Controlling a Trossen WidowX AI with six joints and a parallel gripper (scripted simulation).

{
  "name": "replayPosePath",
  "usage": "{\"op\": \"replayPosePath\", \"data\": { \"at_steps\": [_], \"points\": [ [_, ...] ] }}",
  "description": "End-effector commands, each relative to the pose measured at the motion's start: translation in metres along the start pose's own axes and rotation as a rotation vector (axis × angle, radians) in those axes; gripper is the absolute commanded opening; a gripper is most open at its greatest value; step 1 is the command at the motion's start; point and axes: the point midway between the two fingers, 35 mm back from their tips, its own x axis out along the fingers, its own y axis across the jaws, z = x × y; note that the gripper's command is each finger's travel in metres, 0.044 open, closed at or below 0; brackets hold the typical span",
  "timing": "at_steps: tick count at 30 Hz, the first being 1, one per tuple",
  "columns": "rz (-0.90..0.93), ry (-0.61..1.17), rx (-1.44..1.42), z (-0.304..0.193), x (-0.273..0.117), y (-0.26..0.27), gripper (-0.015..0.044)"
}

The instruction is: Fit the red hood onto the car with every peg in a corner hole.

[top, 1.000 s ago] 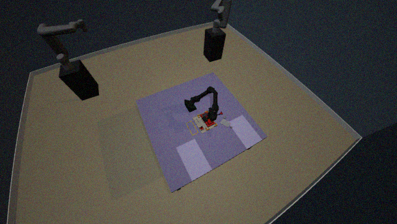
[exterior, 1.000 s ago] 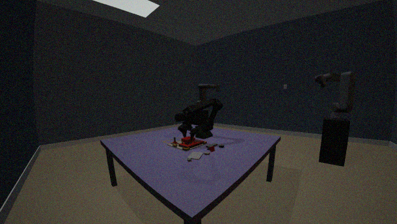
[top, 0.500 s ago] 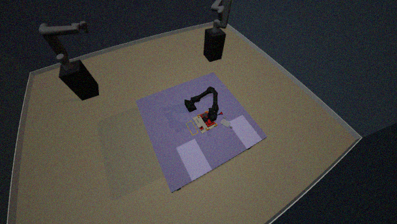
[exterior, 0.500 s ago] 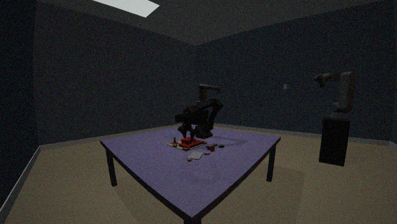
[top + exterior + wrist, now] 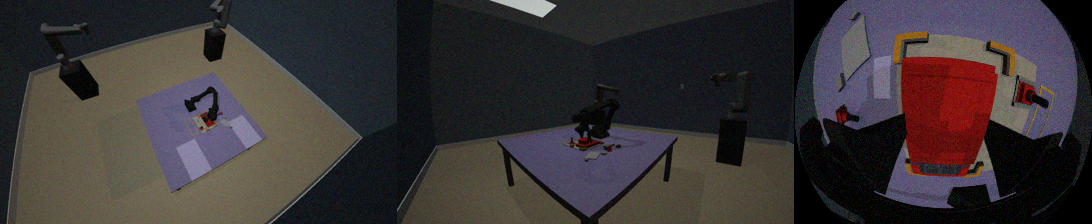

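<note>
The red hood (image 5: 948, 107) (image 5: 584, 140) is between the fingers of my gripper (image 5: 946, 120) (image 5: 586, 137), which is shut on it. The hood is over the red car chassis (image 5: 596, 142) (image 5: 211, 123) in the jig, a pale board (image 5: 1025, 65) (image 5: 198, 123) with yellow and black corner brackets. Its flat roof faces the wrist camera and covers most of the chassis. The engine block, the pegs and the corner holes are hidden. Whether the hood touches the deck, I cannot tell.
A red part with a black stem (image 5: 1026, 93) (image 5: 571, 142) stands on the board. Another red and black part (image 5: 842, 115) (image 5: 609, 148) and a pale plate (image 5: 855, 50) (image 5: 593, 155) (image 5: 225, 123) lie beside the jig. A yellow outline (image 5: 189, 129) marks the table on the other side.
</note>
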Motion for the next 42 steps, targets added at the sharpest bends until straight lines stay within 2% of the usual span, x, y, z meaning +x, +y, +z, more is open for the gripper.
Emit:
{"op": "replayPosePath", "data": {
  "at_steps": [1,42],
  "points": [
    [0.002,0.0,0.0,0.0006,0.0016,0.0008,0.0],
    [0.005,-0.005,0.004,-0.0003,-0.0036,0.0013,0.0]
  ]
}}
